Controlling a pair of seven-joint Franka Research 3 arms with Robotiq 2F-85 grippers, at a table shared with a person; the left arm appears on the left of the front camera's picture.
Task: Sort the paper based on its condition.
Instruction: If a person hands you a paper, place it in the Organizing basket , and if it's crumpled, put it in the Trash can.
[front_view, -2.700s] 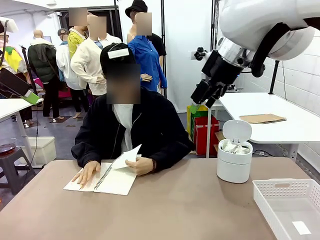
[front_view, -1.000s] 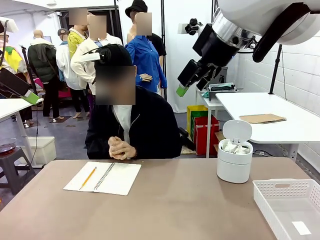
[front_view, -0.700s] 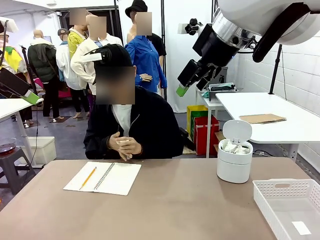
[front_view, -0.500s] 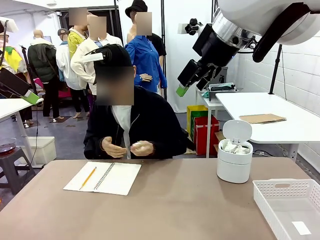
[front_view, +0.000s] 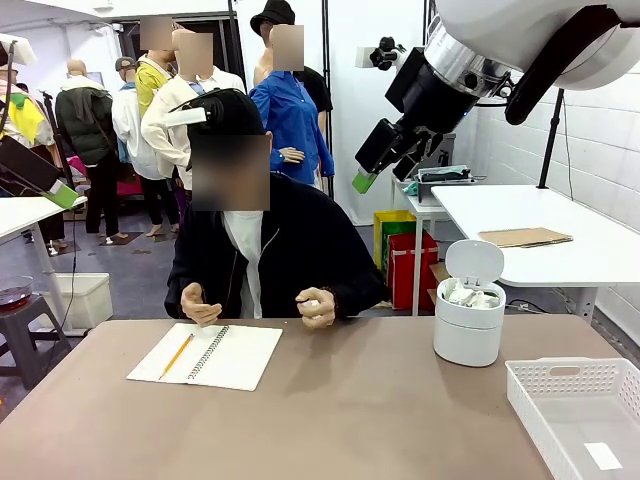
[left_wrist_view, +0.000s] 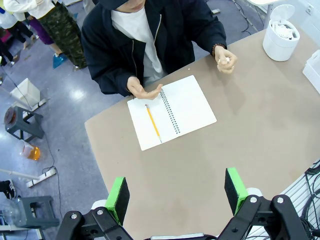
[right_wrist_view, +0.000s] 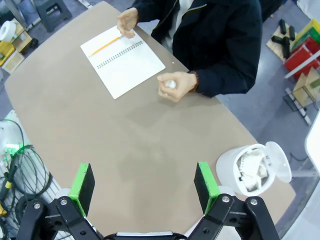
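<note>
Right wrist view: right jaws wide apart, green pads (right_wrist_view: 82, 187) holding nothing, high over the worktop (right_wrist_view: 75, 130). Paper (right_wrist_view: 171, 83), a small white lump, sits clasped in the person's hand (right_wrist_view: 177, 86) at the far edge, straight ahead of the jaws; its long axis is too small to tell.
Left wrist view: left jaws wide, empty; the lump lies far and off to the right, past the notebook (left_wrist_view: 172, 112).
Front view: right jaws hang well above the hand. Right arm judged nearer.

Matt brown tabletop (front_view: 380, 410), smooth white paper notebook (front_view: 238, 357) w/ wire spiral, creased white paper (right_wrist_view: 171, 83), smooth white plastic bin (front_view: 467, 340), perforated plastic basket (front_view: 572, 372)
</note>
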